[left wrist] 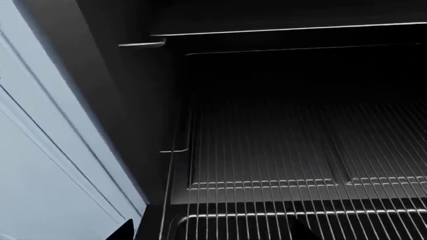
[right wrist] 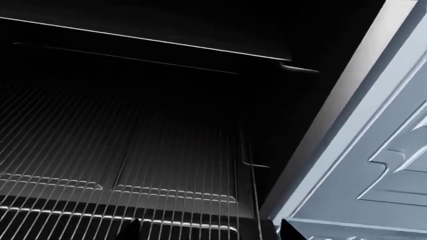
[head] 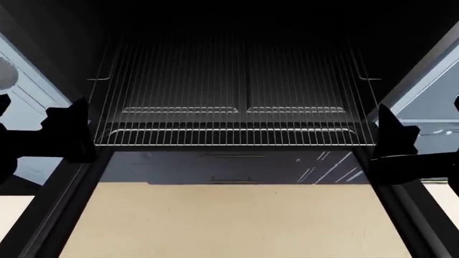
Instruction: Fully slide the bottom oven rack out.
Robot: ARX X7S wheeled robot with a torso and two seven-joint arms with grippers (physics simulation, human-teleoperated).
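Blue cabinets [head: 430,102] sit beside the dark oven [head: 237,16]. I should pull the rack [head: 237,137] evenly. I cannot tell how either hand [head: 68,131] is set.

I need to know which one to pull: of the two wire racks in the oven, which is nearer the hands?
The bottom oven rack, the wide wire grid with banded strips along its front edge. The upper rack shows only as a thin bright line higher in the cavity.

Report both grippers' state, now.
Left gripper: a dark shape beside the bottom oven rack's left edge; open or shut cannot be told.
Right gripper: dark shape at the rack's right edge; cannot be told.
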